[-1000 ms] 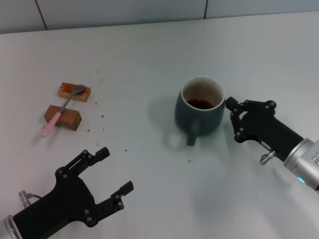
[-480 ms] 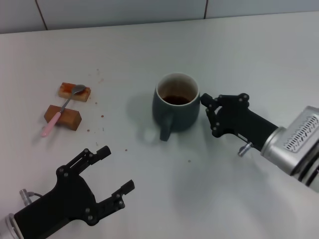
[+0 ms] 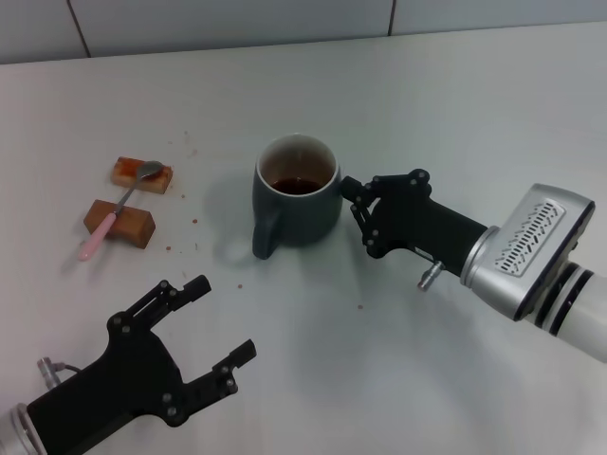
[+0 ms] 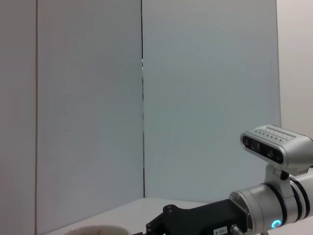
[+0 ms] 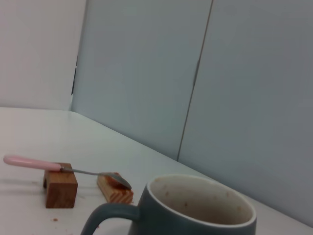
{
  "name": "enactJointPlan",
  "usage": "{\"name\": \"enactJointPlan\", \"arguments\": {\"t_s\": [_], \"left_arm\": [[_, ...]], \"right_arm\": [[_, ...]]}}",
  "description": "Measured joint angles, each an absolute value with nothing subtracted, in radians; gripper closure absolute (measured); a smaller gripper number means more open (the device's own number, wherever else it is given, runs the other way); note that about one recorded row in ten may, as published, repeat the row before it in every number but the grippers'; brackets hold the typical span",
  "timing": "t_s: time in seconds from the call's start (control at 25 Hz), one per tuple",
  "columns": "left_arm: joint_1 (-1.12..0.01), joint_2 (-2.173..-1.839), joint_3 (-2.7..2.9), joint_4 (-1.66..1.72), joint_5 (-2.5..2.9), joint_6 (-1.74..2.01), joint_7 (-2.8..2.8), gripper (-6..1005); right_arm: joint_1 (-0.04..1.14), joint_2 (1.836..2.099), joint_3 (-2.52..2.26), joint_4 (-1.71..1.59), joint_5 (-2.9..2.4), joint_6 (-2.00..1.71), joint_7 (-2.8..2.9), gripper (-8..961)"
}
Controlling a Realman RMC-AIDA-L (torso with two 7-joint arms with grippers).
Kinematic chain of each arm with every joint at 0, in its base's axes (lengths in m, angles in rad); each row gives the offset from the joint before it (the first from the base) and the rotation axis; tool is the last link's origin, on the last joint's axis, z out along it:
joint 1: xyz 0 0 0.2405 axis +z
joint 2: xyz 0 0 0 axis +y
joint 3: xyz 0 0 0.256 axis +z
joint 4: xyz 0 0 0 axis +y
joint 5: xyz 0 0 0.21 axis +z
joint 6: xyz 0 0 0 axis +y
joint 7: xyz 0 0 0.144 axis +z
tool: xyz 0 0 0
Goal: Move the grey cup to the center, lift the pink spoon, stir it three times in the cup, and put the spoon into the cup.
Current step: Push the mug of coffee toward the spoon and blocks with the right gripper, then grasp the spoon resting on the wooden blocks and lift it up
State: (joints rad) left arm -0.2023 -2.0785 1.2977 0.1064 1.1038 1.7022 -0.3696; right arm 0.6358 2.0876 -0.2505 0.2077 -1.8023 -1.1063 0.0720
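The grey cup (image 3: 296, 192) stands upright near the middle of the table, handle toward the front left, with dark liquid inside. My right gripper (image 3: 349, 194) is shut and its tip rests against the cup's right side. The pink spoon (image 3: 116, 210) lies across two brown blocks at the left, silver bowl on the far block. The right wrist view shows the cup (image 5: 195, 211) close up, with the spoon (image 5: 29, 162) behind it. My left gripper (image 3: 220, 318) is open and empty at the front left.
Two brown wooden blocks (image 3: 120, 221) (image 3: 142, 175) hold the spoon up off the table. Small crumbs (image 3: 185, 223) lie scattered near them. A tiled wall (image 3: 285, 19) runs along the back edge. The right arm's silver wrist (image 3: 526, 251) reaches in from the right.
My right gripper has pushed the cup leftward and a little farther back across the table. The cup has turned, its handle swinging toward the left. The left arm has stayed still.
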Motion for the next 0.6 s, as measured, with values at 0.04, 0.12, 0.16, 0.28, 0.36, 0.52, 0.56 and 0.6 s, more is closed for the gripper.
{"name": "enactJointPlan", "arguments": {"t_s": [0.04,0.12,0.16,0.28,0.36,0.52,0.56,0.6], "left_arm": [[-0.203,-2.078,1.298,0.108,1.102,1.702,-0.370,232],[-0.204,-2.078,1.298,0.110,1.101,1.701,-0.370,233],[-0.204,-2.078,1.297,0.110,1.100,1.699,-0.370,233],[-0.207,-2.079,1.292,0.110,1.100,1.694,-0.370,235],[-0.211,-2.078,1.282,0.107,1.099,1.689,-0.370,236],[-0.212,-2.078,1.258,0.105,1.098,1.680,-0.370,238],[-0.213,-2.078,1.255,0.105,1.098,1.680,-0.370,238],[-0.214,-2.079,1.252,0.104,1.095,1.680,-0.370,239]], "right_arm": [[0.638,2.088,-0.250,0.208,-1.802,-1.107,0.072,850],[0.640,2.088,-0.247,0.209,-1.802,-1.114,0.072,845],[0.637,2.088,-0.245,0.210,-1.802,-1.123,0.072,842],[0.606,2.085,-0.239,0.208,-1.802,-1.172,0.075,834],[0.572,2.082,-0.238,0.199,-1.802,-1.228,0.080,829],[0.470,2.080,-0.245,0.175,-1.802,-1.401,0.090,819],[0.441,2.079,-0.247,0.171,-1.803,-1.450,0.098,816],[0.420,2.078,-0.249,0.168,-1.804,-1.487,0.107,814]]}}
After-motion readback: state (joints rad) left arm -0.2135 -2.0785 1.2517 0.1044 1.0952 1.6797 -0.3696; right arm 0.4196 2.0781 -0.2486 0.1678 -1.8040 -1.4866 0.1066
